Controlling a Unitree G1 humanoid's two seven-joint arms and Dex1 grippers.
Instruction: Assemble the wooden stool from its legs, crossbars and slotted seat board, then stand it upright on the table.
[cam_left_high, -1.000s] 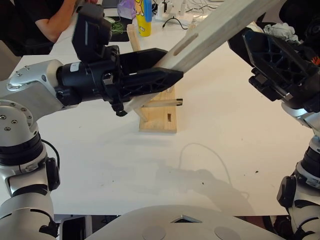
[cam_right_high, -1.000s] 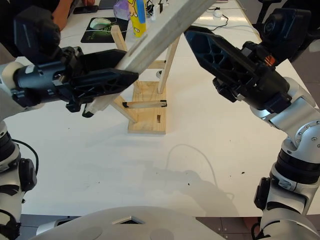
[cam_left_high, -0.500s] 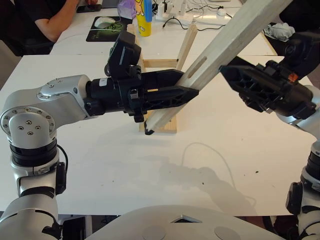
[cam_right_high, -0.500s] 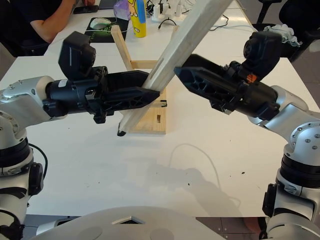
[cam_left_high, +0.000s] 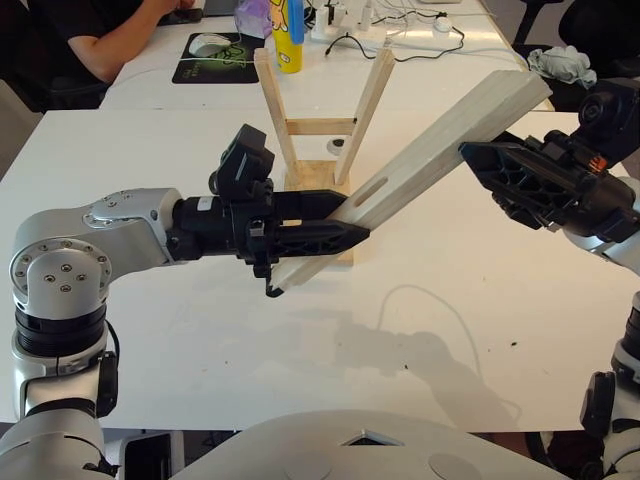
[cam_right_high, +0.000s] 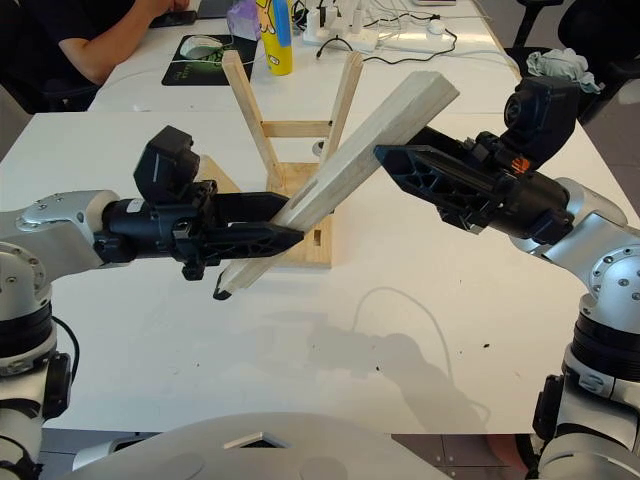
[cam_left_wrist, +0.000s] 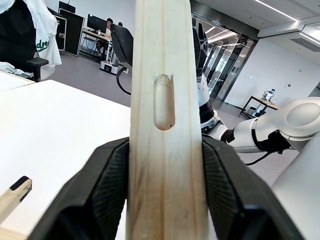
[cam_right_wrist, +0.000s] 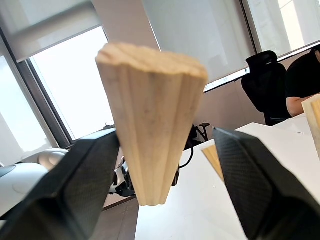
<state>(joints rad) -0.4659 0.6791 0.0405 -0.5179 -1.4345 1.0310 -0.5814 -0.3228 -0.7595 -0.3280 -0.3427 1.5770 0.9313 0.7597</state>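
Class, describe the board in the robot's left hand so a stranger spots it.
Above the white table, before the leg frame, the left hand clamps a long board slanting upward. Unlike the thin legs, it is wide, with an oval slot.

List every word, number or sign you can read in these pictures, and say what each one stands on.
No text here can be read in full.
Too small to read: the dark print on the yellow bottle.
Too small to read: the green markings on the mouse mat.
Partly hidden: the green lettering on the white garment.
No print at all: the slotted seat board.
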